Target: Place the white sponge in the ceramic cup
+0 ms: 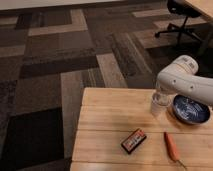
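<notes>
- Camera view: my white arm hangs over the far right of the light wooden slatted counter point(115, 130), with the pincer point(159, 98) directly above the small plain white ceramic cup point(158, 107). The jaws read as clenched.
- I cannot see the white sponge at all; I judge it is either pinched in the pincer or already down in the cup, both hidden by the arm.
- Risk: the cup stands just beside the dark blue patterned bowl point(191, 110). If I release off-centre, a sponge about as wide as the rim could perch, tip out, or land in the bowl.
- Risk: pushing down could topple the light cup.
- The black-and-red flat packet point(133, 140) bears printing I cannot read; the orange carrot point(171, 145) has no label.
</notes>
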{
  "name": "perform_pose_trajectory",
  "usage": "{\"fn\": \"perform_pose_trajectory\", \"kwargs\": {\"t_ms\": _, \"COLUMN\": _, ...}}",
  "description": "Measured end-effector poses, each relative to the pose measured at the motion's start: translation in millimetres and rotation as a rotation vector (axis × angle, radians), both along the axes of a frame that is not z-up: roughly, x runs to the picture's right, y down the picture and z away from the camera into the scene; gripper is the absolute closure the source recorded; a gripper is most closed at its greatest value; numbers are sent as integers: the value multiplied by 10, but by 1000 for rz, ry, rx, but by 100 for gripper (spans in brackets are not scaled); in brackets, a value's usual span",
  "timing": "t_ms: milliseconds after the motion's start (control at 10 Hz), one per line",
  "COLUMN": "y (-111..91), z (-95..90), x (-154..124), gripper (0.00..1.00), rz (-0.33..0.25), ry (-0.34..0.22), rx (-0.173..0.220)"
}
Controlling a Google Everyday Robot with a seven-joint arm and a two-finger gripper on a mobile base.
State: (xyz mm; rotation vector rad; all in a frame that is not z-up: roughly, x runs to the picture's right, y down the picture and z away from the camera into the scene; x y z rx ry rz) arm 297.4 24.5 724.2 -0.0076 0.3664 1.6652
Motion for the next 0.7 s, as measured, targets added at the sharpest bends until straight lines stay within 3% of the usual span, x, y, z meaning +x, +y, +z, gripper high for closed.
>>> {"fn": "perform_pose_trajectory", "kwargs": {"t_ms": 300, "y": -8, "z": 52, "x": 41, "gripper": 100, "rz": 1, "ry": -13, "rx": 31}}
{"fn": "perform_pose_trajectory", "kwargs": {"t_ms": 700, "y": 26, "z": 111, "x": 18, "gripper": 100, "rz": -10, "ry": -17, "rx": 31}}
